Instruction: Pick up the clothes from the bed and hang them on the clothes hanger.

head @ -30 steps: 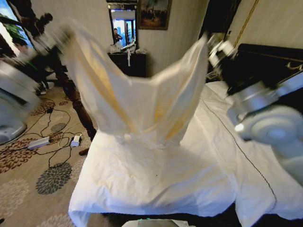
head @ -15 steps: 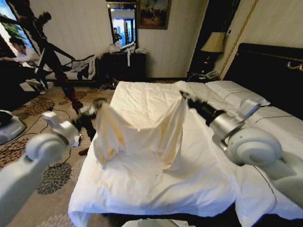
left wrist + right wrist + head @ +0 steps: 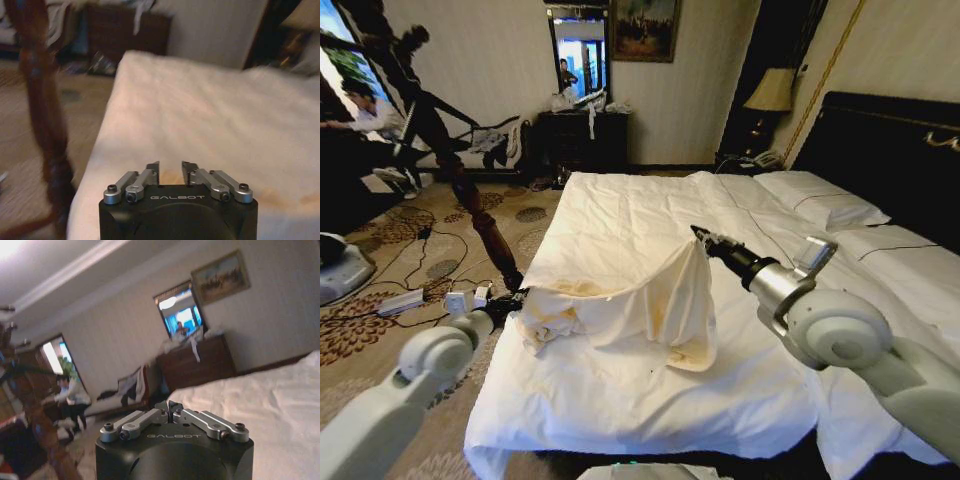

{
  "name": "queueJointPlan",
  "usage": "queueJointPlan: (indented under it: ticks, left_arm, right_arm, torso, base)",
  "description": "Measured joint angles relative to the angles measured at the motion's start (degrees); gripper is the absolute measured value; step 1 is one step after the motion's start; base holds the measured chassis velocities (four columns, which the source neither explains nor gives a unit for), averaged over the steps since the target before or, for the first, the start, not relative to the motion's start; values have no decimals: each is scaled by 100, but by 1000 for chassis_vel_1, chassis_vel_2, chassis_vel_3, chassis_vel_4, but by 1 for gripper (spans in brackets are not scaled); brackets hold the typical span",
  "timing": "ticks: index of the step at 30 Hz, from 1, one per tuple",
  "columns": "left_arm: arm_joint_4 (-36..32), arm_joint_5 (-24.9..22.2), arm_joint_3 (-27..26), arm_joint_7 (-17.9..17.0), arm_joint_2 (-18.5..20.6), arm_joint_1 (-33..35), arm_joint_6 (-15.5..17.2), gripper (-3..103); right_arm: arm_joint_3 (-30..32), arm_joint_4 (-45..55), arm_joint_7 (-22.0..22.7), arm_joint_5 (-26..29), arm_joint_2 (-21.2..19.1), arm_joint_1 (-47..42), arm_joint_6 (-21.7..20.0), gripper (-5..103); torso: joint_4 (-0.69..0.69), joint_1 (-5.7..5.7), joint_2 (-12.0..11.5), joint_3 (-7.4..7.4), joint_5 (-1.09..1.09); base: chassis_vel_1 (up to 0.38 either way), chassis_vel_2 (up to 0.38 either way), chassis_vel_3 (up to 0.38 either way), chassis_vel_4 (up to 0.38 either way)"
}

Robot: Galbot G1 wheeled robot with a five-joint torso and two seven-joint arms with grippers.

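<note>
The left gripper (image 3: 517, 298) sits low at the near left edge of the wide white-sheeted bed (image 3: 620, 400), at one end of the soft pale cream-yellow garment (image 3: 630, 310). In the head view that end of the cloth bunches right against its tip and lies slumped on the sheet. The left wrist view adds what the head view cannot: the left gripper (image 3: 170, 172) has its fingers parted with a gap between them, and no cloth is caught there

The right gripper (image 3: 698, 234) is raised above the middle of the bed, farther in, and the garment's other corner rises to a peak at its tip, the cloth draping down and toward the left gripper from there. In the right wrist view the right gripper (image 3: 170, 410) has its fingertips pressed together, though the cloth itself is hidden there, so the head view is what shows it pinching the garment

Beyond both grippers the white sheet runs to white pillows (image 3: 820, 200) and a tall black headboard (image 3: 890, 150)
</note>
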Motion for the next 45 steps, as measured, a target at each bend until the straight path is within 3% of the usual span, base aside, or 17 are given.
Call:
queueJointPlan:
  ticks: [3,5,7,9,10,11,13,14,18,20,22,27,32,36,40,43,45]
  left_arm:
    - [-5,-610,-654,899,197,56,-15,40]
    - [32,-727,-778,1111,239,71,-82,45]
    - [186,-1031,-957,1519,292,-67,-581,56]
    - [296,-1129,-938,1468,314,-395,-1052,61]
    - [296,-1129,-938,1468,314,-395,-1052,61]
    - [384,-1078,-933,1280,377,-669,-1461,73]
    - [598,-680,-990,867,657,-1022,-1885,78]
    - [598,-680,-990,867,657,-1022,-1885,78]
    - [1326,208,-952,566,1609,-1752,-2026,93]
    - [1481,237,-908,530,1740,-1898,-1987,97]
    - [2359,199,-615,542,2224,-2437,-1820,100]
    - [3371,52,-220,990,2525,-2819,-1858,100]
    - [3173,-353,22,941,2200,-2828,-1934,100]
    - [2653,-85,109,926,1700,-2462,-1974,100]
    - [2583,980,1492,511,687,-2895,-2550,100]
    - [2674,1212,2022,438,542,-3418,-2574,100]
    - [2852,1209,2593,343,541,-4259,-2502,100]
  right_arm:
    - [161,-154,-1,114,-24,167,83,0]
    - [191,-181,0,120,-33,181,103,0]
    - [261,-204,7,124,-46,179,191,0]
    - [291,-140,4,121,-50,135,241,0]
    - [291,-140,4,121,-50,135,241,0]
    - [285,-78,-49,109,-40,118,287,0]
    - [236,-17,-296,-21,-9,81,412,0]
    - [236,-17,-296,-21,-9,81,412,0]
    - [236,122,-646,-155,47,3,613,0]
    - [236,130,-675,-178,57,3,619,0]
    - [237,68,-792,-299,134,45,629,0]
    - [179,-59,-881,-465,307,56,638,0]
    - [143,-197,-918,-671,543,-20,635,0]
    - [136,-275,-924,-732,623,-58,633,0]
    - [89,-388,-990,-842,673,-64,639,0]
    - [91,-390,-992,-842,662,-100,641,0]
    - [109,-396,-992,-850,637,-151,641,0]
  torso:
    - [-2,0,0,0,0]
    - [-3,0,0,0,1]
    - [0,0,1,0,-2]
    - [0,0,0,0,-4]
    - [0,0,0,0,-4]
    - [-7,0,0,0,-3]
    - [-3,0,0,0,-2]
    - [-3,0,0,0,-2]
    - [-1,1,1,0,-3]
    - [-3,0,1,0,0]
    - [-6,0,1,0,3]
    - [4,1,0,1,-6]
    - [-1,0,0,0,1]
    - [-6,1,0,1,1]
    - [1,1,0,1,-10]
    - [-4,1,-1,1,-2]
    - [-8,1,-1,1,3]
  base:
    - [0,0,0,0]
    - [0,0,0,0]
    - [0,0,0,0]
    - [0,0,0,0]
    - [0,0,0,0]
    - [0,0,0,0]
    - [0,0,0,0]
    - [0,0,0,0]
    - [0,0,0,0]
    - [0,0,0,0]
    - [0,0,0,0]
    - [0,0,0,0]
    - [0,0,0,0]
    - [0,0,0,0]
    - [0,0,0,0]
    - [0,0,0,0]
    - [0,0,0,0]
